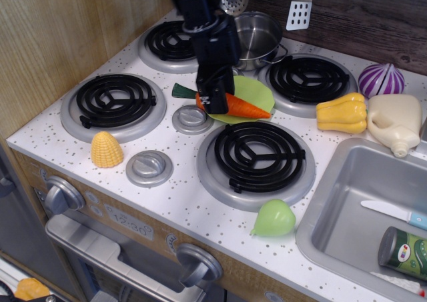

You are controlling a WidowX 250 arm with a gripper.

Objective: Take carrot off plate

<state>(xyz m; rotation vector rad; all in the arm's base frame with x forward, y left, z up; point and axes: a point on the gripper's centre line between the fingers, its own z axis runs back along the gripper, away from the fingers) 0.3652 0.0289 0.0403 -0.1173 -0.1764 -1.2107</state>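
Observation:
The orange carrot (pixel 245 107) lies across the front part of the light-green plate (pixel 259 90), its tip pointing right and its dark green stem end (pixel 181 91) sticking out past the plate's left rim. My black gripper (pixel 215 101) comes down from the back and is shut on the carrot's thick end, hiding that part. I cannot tell whether the carrot still touches the plate. The plate sits on the white stove top between the burners.
Around the plate are black coil burners (pixel 257 155), a steel pot (pixel 259 37) behind it and grey knob discs (pixel 191 119). A corn toy (pixel 106 149), a yellow pepper (pixel 342 113), a purple onion (pixel 381 80), a light-green pear (pixel 273 218) and a sink (pixel 363 215) are nearby.

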